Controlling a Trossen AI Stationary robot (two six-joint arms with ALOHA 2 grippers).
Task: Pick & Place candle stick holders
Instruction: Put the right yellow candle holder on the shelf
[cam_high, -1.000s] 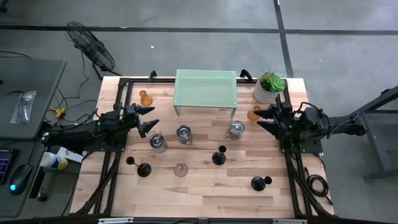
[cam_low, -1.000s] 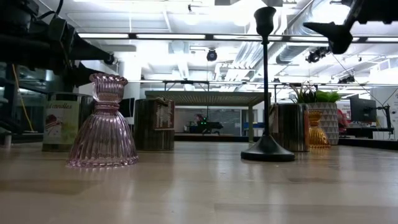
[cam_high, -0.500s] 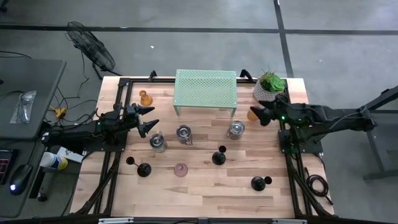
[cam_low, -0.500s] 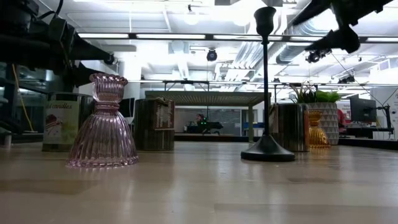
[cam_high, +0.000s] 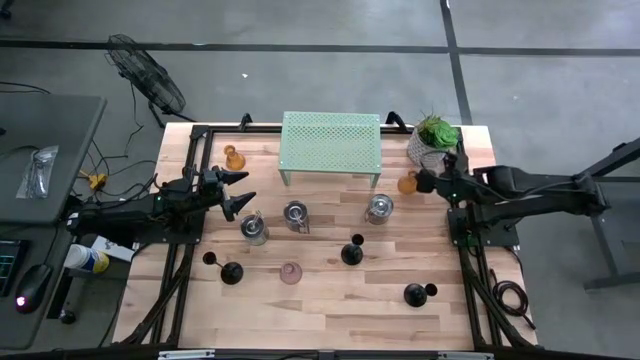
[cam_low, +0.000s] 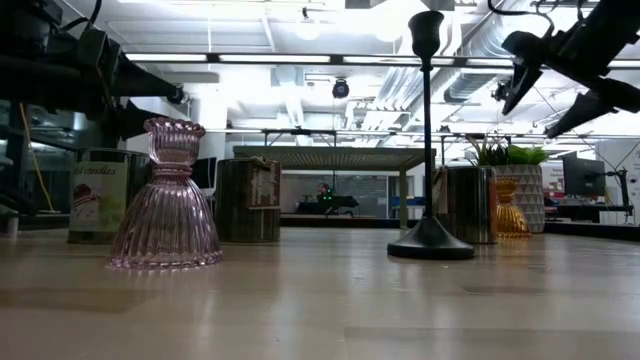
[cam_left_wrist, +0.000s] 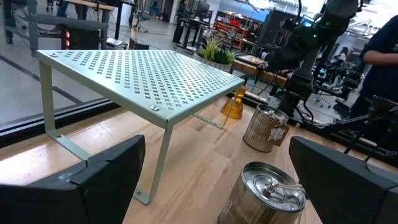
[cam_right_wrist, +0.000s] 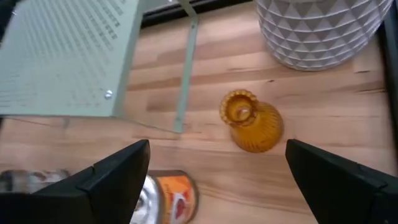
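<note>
Starting at the left side of the pale wooden table, the left gripper is waiting exactly where it was a second ago, above the boards, its fingers standing wide apart and holding nothing. It is pointing towards a shiny silver metal cup holder, which is standing just beside it, with a small amber glass holder sitting further back near the table's left rear corner. In front of these, a black slim-stemmed stick with a round base and a pale pink ribbed glass holder are standing untouched.

Moving to the middle, the pale green perforated metal rack is sitting at the back, with two more silver cups and another black stick in front of it.

On the right is the change: the right gripper has come lower and turned its fingers downward, and is now hovering above the second amber ribbed glass holder, which is standing upright beside the green plant in a white patterned pot. Its fingers are spread apart on either side of that holder in the wrist view, not touching it. This is looking like the approach to a first pick; a descent and a closing of the fingers are probably still needed.
</note>
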